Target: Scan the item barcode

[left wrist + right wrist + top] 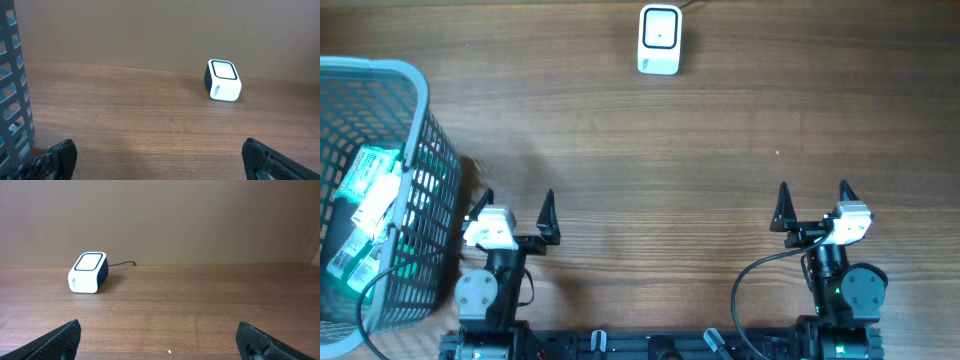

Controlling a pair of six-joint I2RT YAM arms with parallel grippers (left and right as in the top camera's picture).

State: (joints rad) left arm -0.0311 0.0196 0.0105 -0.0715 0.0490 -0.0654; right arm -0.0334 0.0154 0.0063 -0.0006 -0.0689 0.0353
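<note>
Nothing is scanned yet: the green-and-white packets lie inside the grey plastic mesh basket, and the white box-shaped scanner stands well apart from that basket. The left fingers and the right fingers are spread wide and empty. Picking and scanning both remain.

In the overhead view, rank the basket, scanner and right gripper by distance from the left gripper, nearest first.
From the left gripper:
1. basket, close on its left.
2. scanner, far edge, middle.
3. right gripper, across on the right.
</note>
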